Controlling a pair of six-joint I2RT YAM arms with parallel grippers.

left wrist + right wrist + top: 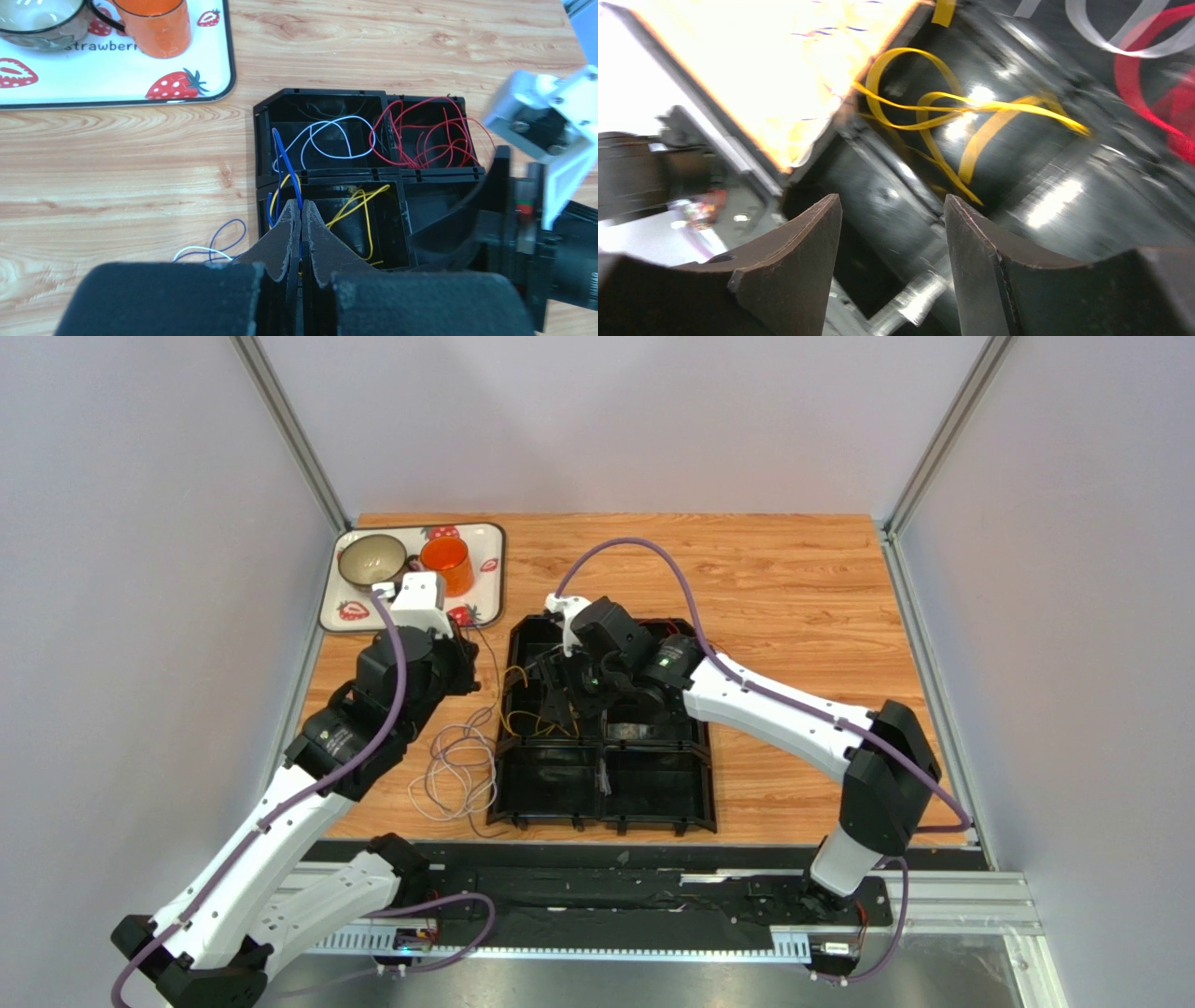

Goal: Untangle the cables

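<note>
Our left gripper has its fingers pressed together, pinching a blue cable that rises ahead of the tips in a narrow loop over the black tray. Further ahead of those tips, a white cable lies in the tray's far-left compartment. A red cable fills the compartment to its right. A yellow cable curls in the compartment just right of the tips. Left of this gripper, loose cables lie on the wooden table beside the tray. We see our right gripper with its fingers spread, gripping nothing, low over the tray, with the yellow cable just ahead of it.
</note>
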